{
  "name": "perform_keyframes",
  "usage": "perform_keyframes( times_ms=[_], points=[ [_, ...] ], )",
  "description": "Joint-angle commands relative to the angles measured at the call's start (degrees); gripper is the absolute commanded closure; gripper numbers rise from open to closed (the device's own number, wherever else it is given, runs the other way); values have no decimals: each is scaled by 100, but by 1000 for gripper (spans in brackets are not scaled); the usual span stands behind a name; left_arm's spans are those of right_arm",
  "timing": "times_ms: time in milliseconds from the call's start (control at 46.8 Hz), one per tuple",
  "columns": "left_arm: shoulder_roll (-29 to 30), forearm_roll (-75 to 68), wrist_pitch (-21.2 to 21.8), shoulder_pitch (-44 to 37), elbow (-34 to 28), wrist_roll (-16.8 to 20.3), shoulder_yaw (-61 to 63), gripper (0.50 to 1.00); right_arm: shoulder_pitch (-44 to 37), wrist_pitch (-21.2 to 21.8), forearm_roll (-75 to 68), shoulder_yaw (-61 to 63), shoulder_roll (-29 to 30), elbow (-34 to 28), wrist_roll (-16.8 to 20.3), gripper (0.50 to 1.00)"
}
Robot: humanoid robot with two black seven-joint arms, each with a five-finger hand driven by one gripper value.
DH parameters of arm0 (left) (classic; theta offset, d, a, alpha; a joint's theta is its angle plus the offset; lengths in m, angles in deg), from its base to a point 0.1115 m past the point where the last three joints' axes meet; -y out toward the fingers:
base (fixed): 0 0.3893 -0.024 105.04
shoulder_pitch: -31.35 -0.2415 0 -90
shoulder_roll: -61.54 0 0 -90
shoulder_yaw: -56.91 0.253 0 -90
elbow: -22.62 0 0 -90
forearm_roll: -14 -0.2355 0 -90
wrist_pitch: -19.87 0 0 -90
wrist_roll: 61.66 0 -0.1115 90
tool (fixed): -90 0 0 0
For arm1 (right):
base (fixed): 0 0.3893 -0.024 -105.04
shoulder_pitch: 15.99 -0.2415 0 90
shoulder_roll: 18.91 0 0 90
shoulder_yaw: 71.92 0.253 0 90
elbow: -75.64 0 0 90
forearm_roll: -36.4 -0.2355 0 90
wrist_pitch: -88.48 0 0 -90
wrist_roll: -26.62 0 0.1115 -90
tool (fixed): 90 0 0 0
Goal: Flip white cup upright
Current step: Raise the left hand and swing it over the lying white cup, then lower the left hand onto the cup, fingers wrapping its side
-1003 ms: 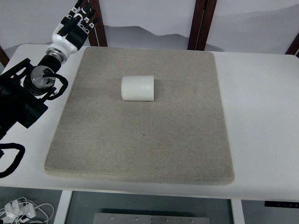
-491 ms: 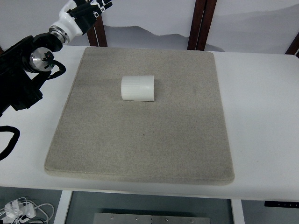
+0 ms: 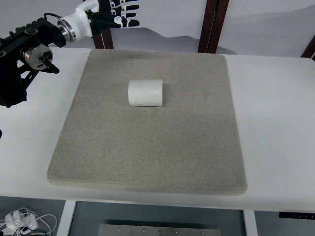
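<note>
Top view gives me the grey mat (image 3: 147, 147) as my reference, spread across most of the white table (image 3: 275, 128). On the mat, in its far half and a little left of centre, I see the white cup (image 3: 145, 92) lying on its side, its ribbed wall facing up and its axis running left to right. My left hand (image 3: 115, 11) hovers beyond the mat's far left corner, well apart from the cup, with its fingers (image 3: 129, 9) spread and holding nothing. Its black arm (image 3: 24, 54) comes in off the mat's left edge, over bare table. I see no right hand anywhere around the mat.
</note>
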Motion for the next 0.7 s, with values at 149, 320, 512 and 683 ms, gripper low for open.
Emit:
perform_keyframes(
  times_ms=[149,320,512,683],
  points=[
    [282,-1605,33,7,691,-62,217,516,0,0,1,0,0,0,0,548],
    [484,-1940,33,165,1060,-509,700,512,0,0,1,0,0,0,0,548],
    [660,-1966,33,323,1535,-949,1122,512,0,0,1,0,0,0,0,548],
    [625,-2335,42,402,1588,-1266,1113,512,0,0,1,0,0,0,0,548]
  ],
)
